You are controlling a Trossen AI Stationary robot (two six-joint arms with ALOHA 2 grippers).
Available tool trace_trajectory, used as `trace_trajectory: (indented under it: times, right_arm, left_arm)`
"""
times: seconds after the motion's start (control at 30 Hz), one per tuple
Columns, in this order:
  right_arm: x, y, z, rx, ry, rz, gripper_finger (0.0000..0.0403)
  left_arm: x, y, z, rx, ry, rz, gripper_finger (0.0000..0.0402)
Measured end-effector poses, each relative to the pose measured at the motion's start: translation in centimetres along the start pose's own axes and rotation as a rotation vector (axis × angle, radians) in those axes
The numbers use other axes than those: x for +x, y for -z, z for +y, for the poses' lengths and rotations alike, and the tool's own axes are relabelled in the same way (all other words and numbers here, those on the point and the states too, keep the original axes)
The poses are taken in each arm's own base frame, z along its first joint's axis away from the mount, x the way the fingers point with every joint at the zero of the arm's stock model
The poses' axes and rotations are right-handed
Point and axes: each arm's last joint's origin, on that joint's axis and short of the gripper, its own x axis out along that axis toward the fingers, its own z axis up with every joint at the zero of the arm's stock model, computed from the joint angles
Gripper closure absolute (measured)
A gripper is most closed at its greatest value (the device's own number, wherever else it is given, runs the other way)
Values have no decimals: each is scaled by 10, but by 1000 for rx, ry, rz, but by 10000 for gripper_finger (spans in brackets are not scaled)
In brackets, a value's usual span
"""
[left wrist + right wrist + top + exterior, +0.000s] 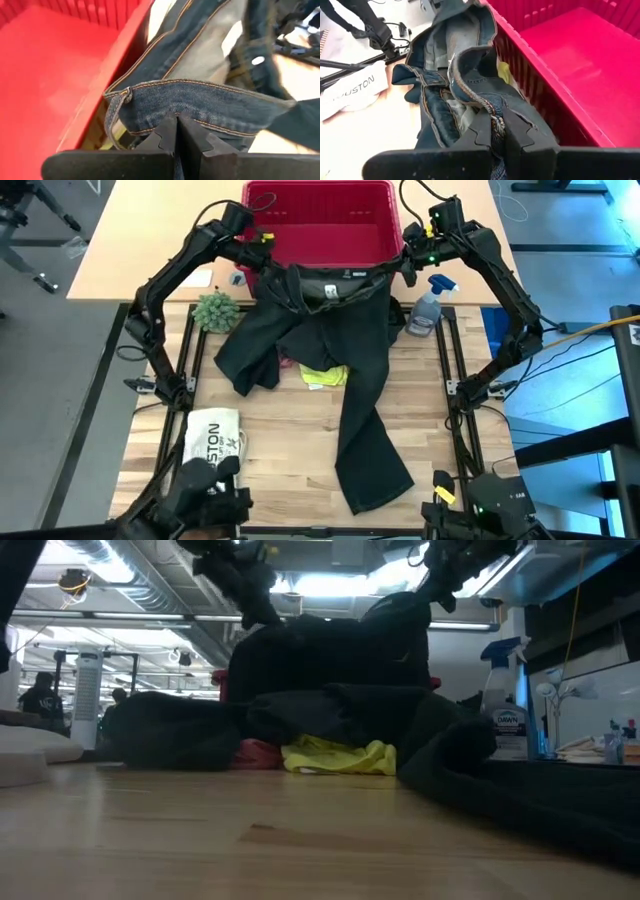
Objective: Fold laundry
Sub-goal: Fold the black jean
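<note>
Dark denim trousers (340,330) hang by the waistband in front of the red basket (320,220). One leg trails on the table toward the near edge (372,470); the other lies bunched at the left (250,360). My left gripper (265,265) and my right gripper (405,268) are each shut on an end of the waistband. A yellow T-shirt (325,374) and a pink cloth (288,363) lie on the table, partly under the trousers. My left gripper pinches the waistband's stitched lower edge between its two fingers, beside a belt loop (117,102). The fingers slant down and lie across the band. The waist is lifted; the legs rest on the table. My right gripper pinches the folded-over waistband edge (487,107) between its two fingers, slanting down beside the basket wall (535,75). The denim is bunched in several layers at the fingers. The waist hangs lifted there, and the cloth below it sags.
The red basket stands at the far edge, right behind the waistband. A spray bottle (425,310) stands at the right and a small green plant (215,310) at the left. A flat white printed item (212,442) lies near the left front.
</note>
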Motion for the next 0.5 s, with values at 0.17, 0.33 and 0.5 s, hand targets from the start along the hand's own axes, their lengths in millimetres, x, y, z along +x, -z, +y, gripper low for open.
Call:
trace_trajectory:
  times: [0.17, 0.33, 0.5]
  right_arm:
    - [5, -4, 5, -38, -12, -13, 391]
    - [10, -12, 10, -57, -29, -64, 391]
    - [3, -18, 28, -87, -96, -116, 391]
  left_arm:
    - [-36, -14, -24, 42, -33, -89, 401]
    - [-96, -25, -58, 96, -128, -231, 401]
    - [-151, -23, -97, 114, -168, -354, 400]
